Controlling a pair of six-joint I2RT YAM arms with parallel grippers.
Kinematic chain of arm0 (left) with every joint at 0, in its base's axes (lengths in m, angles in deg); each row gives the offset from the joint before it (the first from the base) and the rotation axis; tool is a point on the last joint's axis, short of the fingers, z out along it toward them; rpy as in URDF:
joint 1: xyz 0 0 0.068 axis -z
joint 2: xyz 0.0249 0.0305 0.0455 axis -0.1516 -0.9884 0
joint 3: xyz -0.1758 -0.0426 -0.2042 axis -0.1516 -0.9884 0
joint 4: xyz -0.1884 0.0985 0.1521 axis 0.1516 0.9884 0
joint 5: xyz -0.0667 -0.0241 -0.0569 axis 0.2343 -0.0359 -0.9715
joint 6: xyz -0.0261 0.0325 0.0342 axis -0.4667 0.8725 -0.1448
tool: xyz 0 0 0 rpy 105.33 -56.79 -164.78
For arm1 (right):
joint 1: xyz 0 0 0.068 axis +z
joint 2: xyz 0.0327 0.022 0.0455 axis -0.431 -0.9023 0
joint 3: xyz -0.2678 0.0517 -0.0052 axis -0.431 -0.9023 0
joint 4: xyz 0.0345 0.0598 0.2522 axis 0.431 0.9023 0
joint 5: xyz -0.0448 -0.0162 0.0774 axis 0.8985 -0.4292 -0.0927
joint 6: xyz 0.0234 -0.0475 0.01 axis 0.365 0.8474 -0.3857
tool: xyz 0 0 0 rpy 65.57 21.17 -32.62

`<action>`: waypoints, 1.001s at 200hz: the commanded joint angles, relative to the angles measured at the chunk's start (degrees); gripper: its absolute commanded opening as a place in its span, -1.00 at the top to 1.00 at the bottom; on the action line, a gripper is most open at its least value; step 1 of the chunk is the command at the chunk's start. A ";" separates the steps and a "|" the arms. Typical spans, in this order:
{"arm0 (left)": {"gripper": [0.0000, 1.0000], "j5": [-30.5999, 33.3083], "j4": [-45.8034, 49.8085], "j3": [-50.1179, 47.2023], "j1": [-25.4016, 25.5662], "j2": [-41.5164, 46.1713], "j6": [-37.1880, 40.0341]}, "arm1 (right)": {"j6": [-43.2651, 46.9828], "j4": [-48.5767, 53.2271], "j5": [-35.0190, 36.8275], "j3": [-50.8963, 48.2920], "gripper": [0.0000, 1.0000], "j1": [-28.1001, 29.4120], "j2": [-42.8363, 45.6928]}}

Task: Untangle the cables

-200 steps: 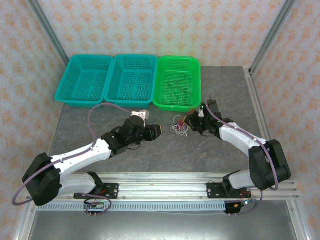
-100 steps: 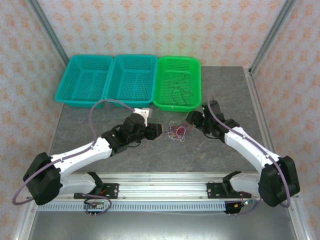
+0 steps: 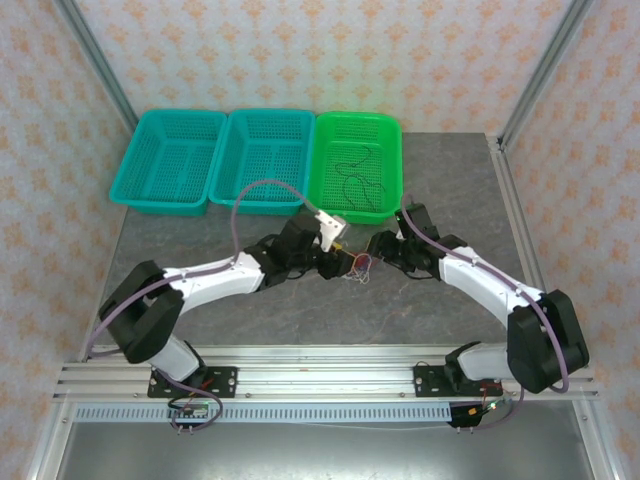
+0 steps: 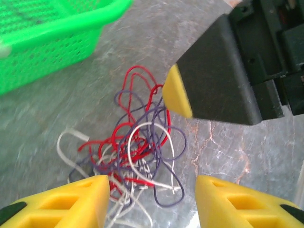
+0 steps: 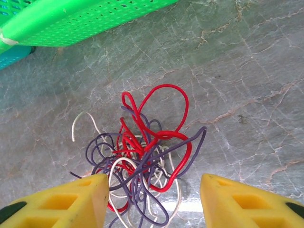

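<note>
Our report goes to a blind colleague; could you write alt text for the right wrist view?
A small knot of thin red, purple and white cables lies on a grey marbled table, its near end between the two yellow fingers of the open right hand at the bottom edge. A green basket crosses the top left corner.

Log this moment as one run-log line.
cables: tangled, on table | left gripper: open, over cables | right gripper: open, over cables | held: nothing

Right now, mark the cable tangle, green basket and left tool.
cable tangle (image 5: 142,156), right wrist view, knot's middle.
green basket (image 3: 358,116), top external view, far rim.
left tool (image 4: 152,199), left wrist view, between its fingertips.
</note>
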 commanded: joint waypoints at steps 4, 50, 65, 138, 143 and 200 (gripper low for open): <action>-0.02 -6.47 -1.93 7.02 -1.71 -6.00 13.42 | 1.41 2.30 2.80 0.69 -0.07 -0.10 2.51; 0.04 -14.27 -0.31 14.52 -4.60 -16.22 17.32 | -0.82 6.04 6.13 -0.25 -0.08 -2.19 7.30; 0.07 -16.88 0.71 15.95 -4.59 -17.65 18.90 | -0.95 6.22 5.82 -0.43 -0.08 -2.72 9.12; 0.30 -21.95 2.35 18.81 -5.03 -23.72 19.70 | -1.58 6.46 4.72 0.45 -0.08 -3.22 9.26; 0.34 -21.72 2.51 19.19 -5.02 -24.14 19.71 | -1.74 6.36 4.58 0.47 -0.08 -3.18 9.33; 1.00 -23.11 -1.94 18.82 -5.12 -23.40 15.57 | -2.22 5.15 2.72 -0.97 -0.08 -3.14 8.91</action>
